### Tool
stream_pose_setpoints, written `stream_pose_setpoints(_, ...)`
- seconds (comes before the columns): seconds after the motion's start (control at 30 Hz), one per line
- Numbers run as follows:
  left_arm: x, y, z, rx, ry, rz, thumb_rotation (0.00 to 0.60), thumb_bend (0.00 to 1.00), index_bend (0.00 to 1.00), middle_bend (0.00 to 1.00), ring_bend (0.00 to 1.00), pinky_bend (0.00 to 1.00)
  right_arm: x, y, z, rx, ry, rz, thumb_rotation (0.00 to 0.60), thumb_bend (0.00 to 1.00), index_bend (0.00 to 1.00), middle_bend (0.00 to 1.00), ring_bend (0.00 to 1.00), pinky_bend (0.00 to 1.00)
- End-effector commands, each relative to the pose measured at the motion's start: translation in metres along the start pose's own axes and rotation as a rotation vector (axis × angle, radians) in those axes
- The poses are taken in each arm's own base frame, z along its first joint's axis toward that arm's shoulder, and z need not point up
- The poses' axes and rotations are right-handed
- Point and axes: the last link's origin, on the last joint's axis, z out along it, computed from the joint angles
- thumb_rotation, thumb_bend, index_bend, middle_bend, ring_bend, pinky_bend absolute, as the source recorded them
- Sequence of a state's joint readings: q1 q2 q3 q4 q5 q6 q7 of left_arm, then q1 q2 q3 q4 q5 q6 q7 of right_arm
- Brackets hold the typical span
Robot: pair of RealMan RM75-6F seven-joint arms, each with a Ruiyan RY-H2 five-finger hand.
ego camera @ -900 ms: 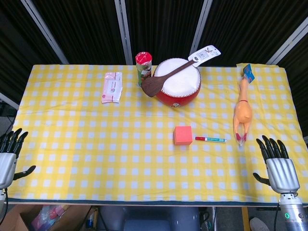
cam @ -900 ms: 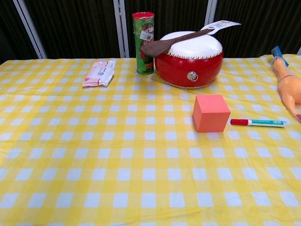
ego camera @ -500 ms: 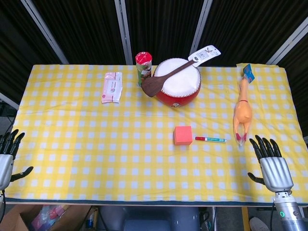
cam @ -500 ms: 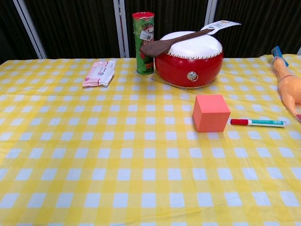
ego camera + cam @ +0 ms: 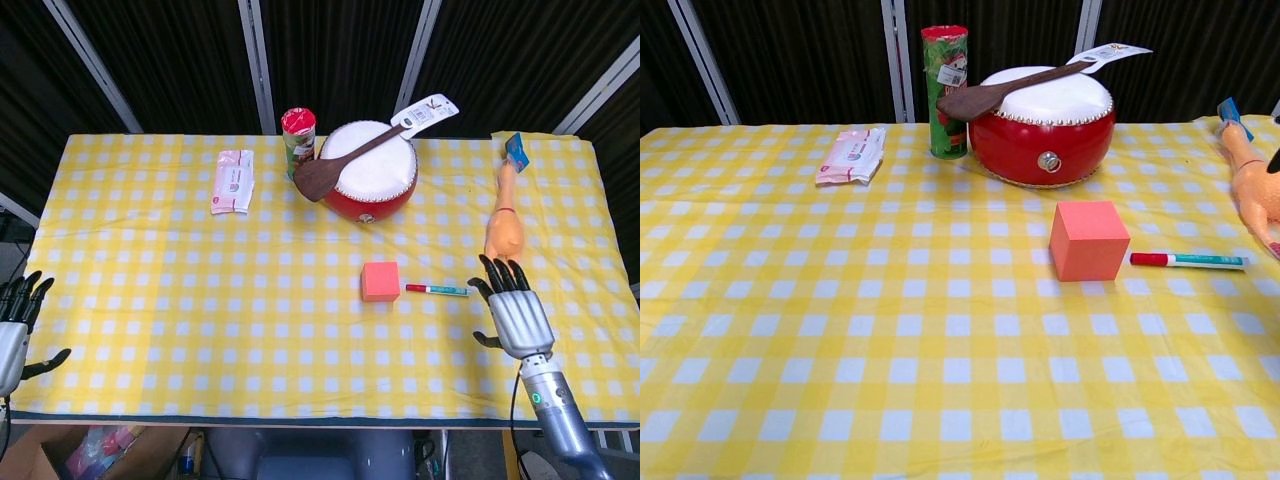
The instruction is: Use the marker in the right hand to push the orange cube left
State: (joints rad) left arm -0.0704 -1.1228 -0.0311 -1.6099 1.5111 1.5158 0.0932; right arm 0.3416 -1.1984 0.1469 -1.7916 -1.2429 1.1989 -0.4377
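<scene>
While the right hand (image 5: pixel 516 318) hovers palm-down over the yellow-and-white checked tablecloth (image 5: pixel 200 300), its dark fingers (image 5: pixel 497 271) are spread and hold nothing; it shows only in the head view, and the chest view misses it entirely. Its fingertips sit just beside the green tail end of the slim marker with a red cap (image 5: pixel 437 290), at about 1 o'clock from that end, and whether they touch the pen cannot be told. The marker lies flat, red cap pointing towards the orange foam cube (image 5: pixel 379 281), which rests at 9 o'clock from it with a small gap showing in the chest view. At the lower left corner the left hand (image 5: pixel 14 328) is cut off by the frame edge, fingers apart and empty.

At 12 o'clock from the cube stands a red drum with a white skin (image 5: pixel 371 171), a dark wooden spatula (image 5: pixel 345 162) lying across its top with a white paper tag (image 5: pixel 426 110) at the handle end. A red-lidded green snack tube (image 5: pixel 298 140) stands at the drum's 9 o'clock, and a pink-and-white tissue packet (image 5: pixel 233 181) lies further that way. An orange rubber chicken (image 5: pixel 505 225) lies at 12 o'clock from the right hand, its feet hidden behind the fingers; the chest view crops it at the right edge.
</scene>
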Motion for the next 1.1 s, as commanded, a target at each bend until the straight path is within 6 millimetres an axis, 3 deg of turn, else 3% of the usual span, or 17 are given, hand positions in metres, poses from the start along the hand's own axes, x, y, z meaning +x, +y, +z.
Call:
stream_pose_setpoints(0.03, 0.001, -0.002, 0.0, 0.007, 0.001, -0.005, 0.6, 0.0, 0.0, 0.0, 0.0, 0.0, -0.009, -0.021, 0.032, -0.015, -0.031, -0.005, 0.6, 0.11, 0.32, 0.02, 0.0, 0.0)
stream_pose_setpoints(0.13, 0.003, -0.004, -0.002, 0.008, 0.006, -0.008, 0.6, 0.0, 0.0, 0.0, 0.0, 0.0, -0.019, -0.028, 0.046, -0.043, -0.048, -0.002, 0.6, 0.11, 0.34, 0.04, 0.0, 0.0)
stream_pose_setpoints(0.4, 0.004, -0.005, -0.006, 0.018, 0.013, -0.012, 0.6, 0.0, 0.0, 0.0, 0.0, 0.0, -0.035, -0.037, 0.062, -0.087, -0.053, -0.028, 0.6, 0.11, 0.46, 0.11, 0.0, 0.0)
stream_pose_setpoints(0.73, 0.004, -0.006, -0.005, 0.031, 0.014, -0.014, 0.6, 0.0, 0.0, 0.0, 0.0, 0.0, -0.05, -0.037, 0.082, -0.143, -0.073, -0.028, 0.6, 0.12, 0.49, 0.12, 0.0, 0.0)
stream_pose_setpoints(1.1, 0.002, -0.004, -0.003, 0.038, 0.003, -0.017, 0.6, 0.0, 0.0, 0.0, 0.0, 0.0, -0.049, -0.031, 0.099, -0.179, -0.059, 0.007, 0.6, 0.18, 0.49, 0.12, 0.0, 0.0)
